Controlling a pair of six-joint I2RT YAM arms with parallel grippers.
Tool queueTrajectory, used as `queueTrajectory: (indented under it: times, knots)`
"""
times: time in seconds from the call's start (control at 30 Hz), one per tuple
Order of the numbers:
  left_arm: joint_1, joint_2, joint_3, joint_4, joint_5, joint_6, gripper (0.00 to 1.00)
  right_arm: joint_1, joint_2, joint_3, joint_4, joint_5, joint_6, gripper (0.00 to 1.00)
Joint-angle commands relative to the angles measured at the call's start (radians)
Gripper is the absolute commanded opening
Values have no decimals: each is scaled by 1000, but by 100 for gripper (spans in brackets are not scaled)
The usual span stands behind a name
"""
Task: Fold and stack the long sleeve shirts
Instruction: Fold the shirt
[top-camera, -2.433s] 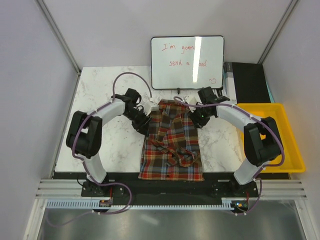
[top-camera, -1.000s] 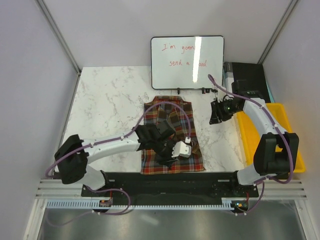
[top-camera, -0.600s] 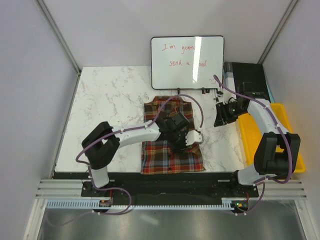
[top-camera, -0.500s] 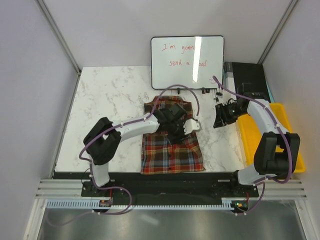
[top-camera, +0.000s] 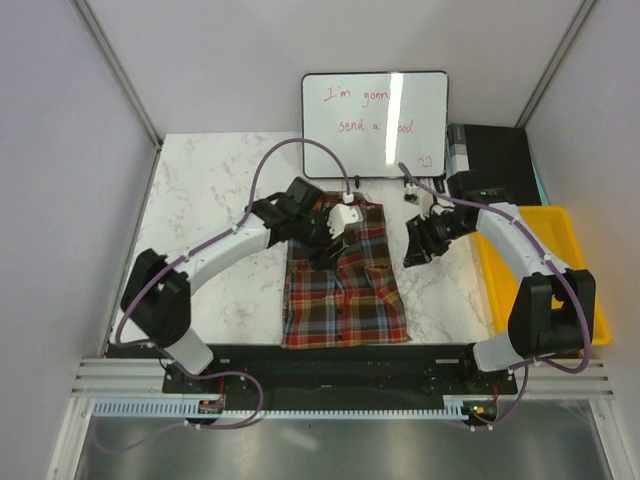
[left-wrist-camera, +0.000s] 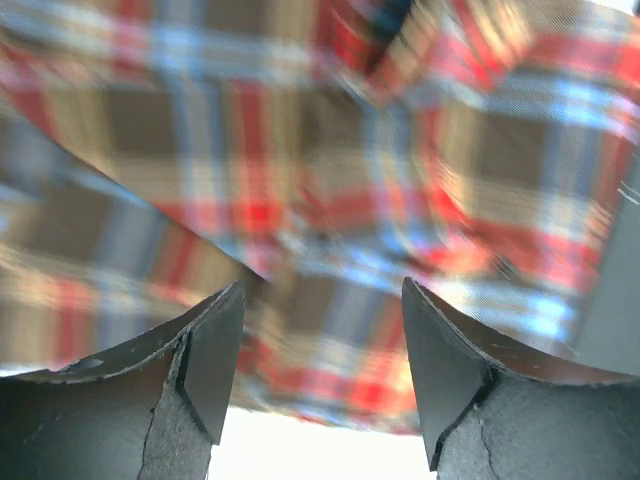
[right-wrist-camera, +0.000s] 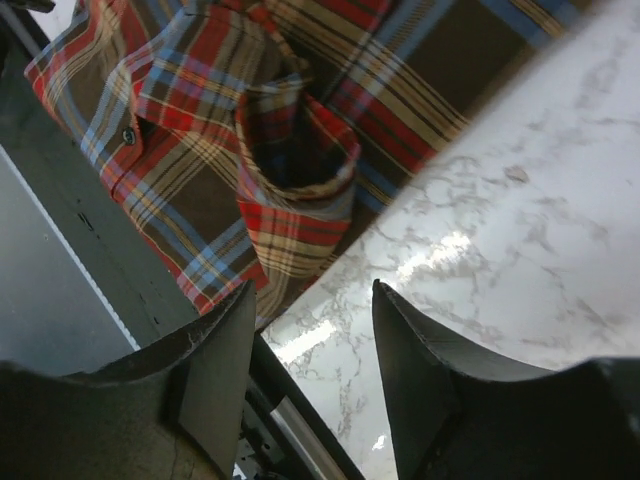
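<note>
Found the left pincer (left-wrist-camera: 320, 300) released: both jaws spread, nothing between them, only blurred plaid cloth behind. Placed it, from the top view, over the far part of the plaid shirt (top-camera: 345, 290), near the collar end. Saw the fingertips held clear above the cloth. Found the right pincer (right-wrist-camera: 310, 295) released as well, jaws apart and gripping nothing, hanging over bare marble just beside the right edge of the shirt. Saw past its jaws a sleeve cuff (right-wrist-camera: 298, 170) lying open on the body of the shirt, and one small button (right-wrist-camera: 128, 135) further to the left.

Saw the shirt lying flat on the counter (top-camera: 210, 230), in the middle between the two arms, with the hem at the near edge and the collar toward the far side. Checks of red-orange, brown, blue and white. Noted the left arm (top-camera: 230, 245) reaching in from the left and covering the far left corner of the cloth.

Noted around it:
- a whiteboard (top-camera: 375, 122) with red handwriting, standing at the far edge just behind the collar;
- a black box (top-camera: 500, 165) at the far right;
- a yellow bin (top-camera: 585, 290) beside the right edge of the counter, partly hidden by the right arm.

Counter of white marble with grey veins, closed in by plain pale walls on three sides. Metal rails (top-camera: 100, 378) along the near side, by the arm bases.
</note>
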Motion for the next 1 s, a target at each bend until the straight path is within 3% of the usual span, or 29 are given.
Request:
queueTrajectory:
  times: [0.0, 0.17, 0.2, 0.27, 0.3, 0.4, 0.57, 0.7, 0.97]
  knots:
    - [75, -102, -131, -73, 121, -60, 72, 82, -8, -29, 105, -21, 62, 62]
    - [193, -67, -167, -104, 133, -71, 72, 197, 90, 59, 151, 82, 142, 71]
    - [216, -56, -159, -106, 156, -79, 72, 209, 120, 71, 151, 91, 160, 85]
    - [279, -15, -130, -124, 182, -101, 73, 243, 145, 100, 151, 116, 211, 97]
    - [293, -2, -121, -127, 207, -102, 73, 254, 165, 109, 151, 123, 225, 98]
    - [303, 12, -115, -126, 221, -100, 74, 286, 191, 134, 156, 175, 249, 97]
    - [307, 65, -98, -121, 198, -114, 71, 304, 242, 142, 144, 225, 243, 88]
    - [307, 114, -92, -121, 210, -115, 70, 321, 263, 137, 139, 209, 232, 79]
    - [301, 156, -93, -121, 198, -117, 67, 338, 332, 171, 84, 148, 188, 73]
